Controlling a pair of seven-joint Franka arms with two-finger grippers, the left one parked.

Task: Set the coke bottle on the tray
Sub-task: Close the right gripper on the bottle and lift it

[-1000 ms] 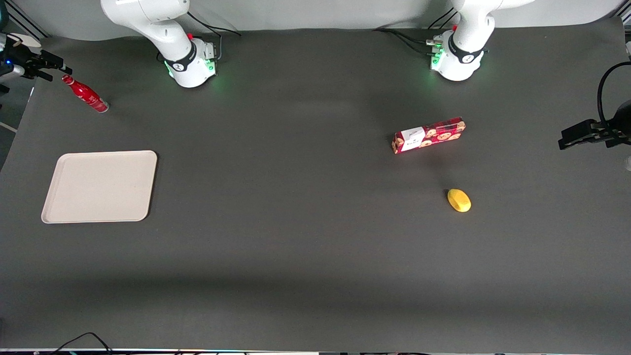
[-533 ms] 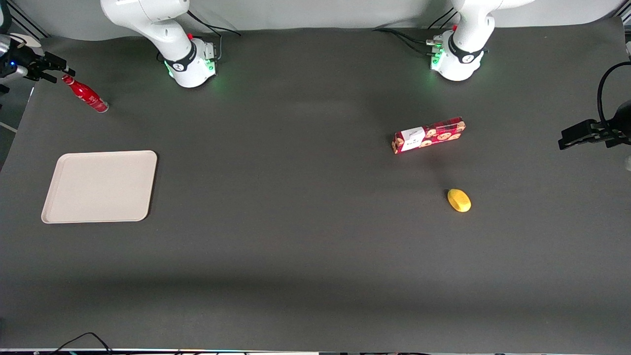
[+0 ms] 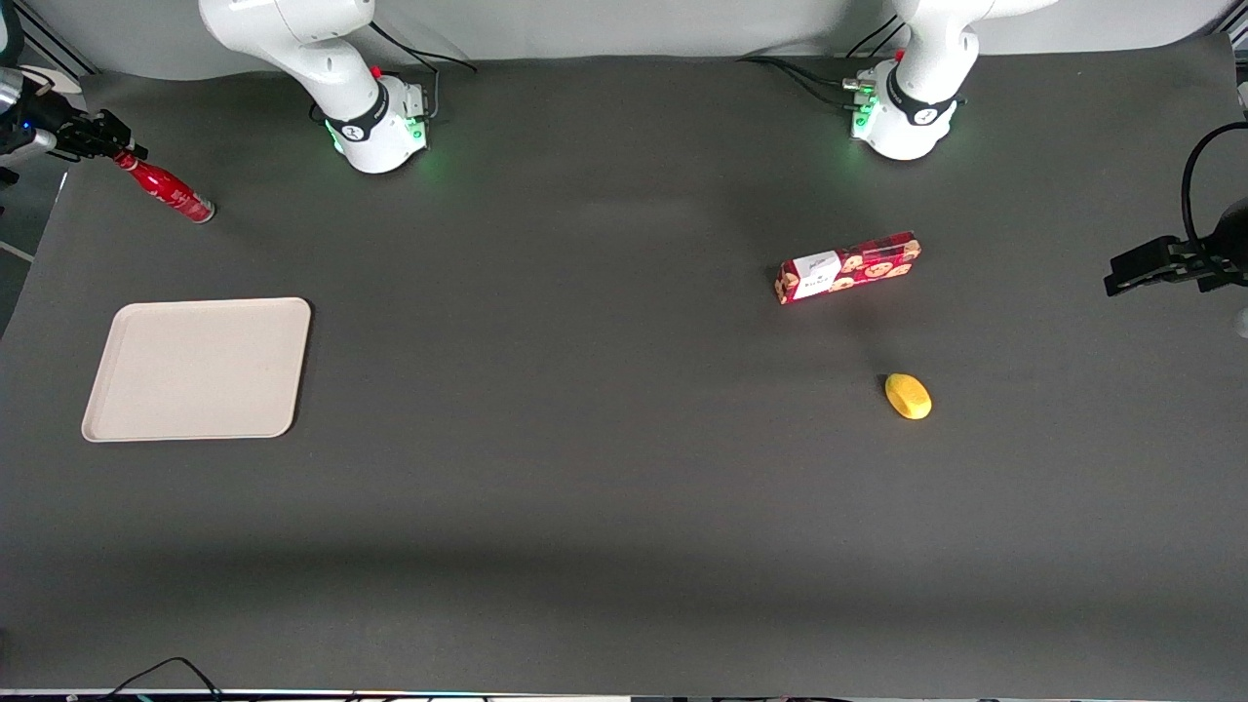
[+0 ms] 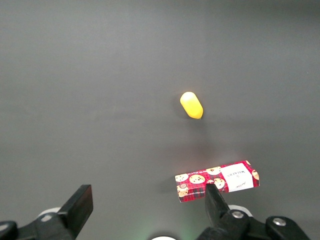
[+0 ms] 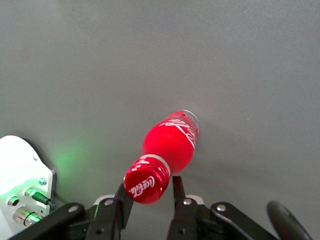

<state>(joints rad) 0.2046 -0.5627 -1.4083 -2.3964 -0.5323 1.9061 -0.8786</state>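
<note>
Jaws (image 5: 148, 195) astride coke bottle (image 5: 167, 150) cap

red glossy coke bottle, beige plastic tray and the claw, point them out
red glossy coke bottle (image 3: 168, 191), front view, on its body
beige rectangular plastic tray (image 3: 198, 369), front view, on its bare floor
claw (image 5: 148, 199), right wrist view, between its fingertips at the bottle's neck

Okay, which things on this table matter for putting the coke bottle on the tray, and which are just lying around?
Part of the job:
coke bottle, standing on the table
tray, nearer the front camera than the bottle
gripper, fingers either side of the bottle's cap

Just lying about:
cookie box
yellow lemon
</note>
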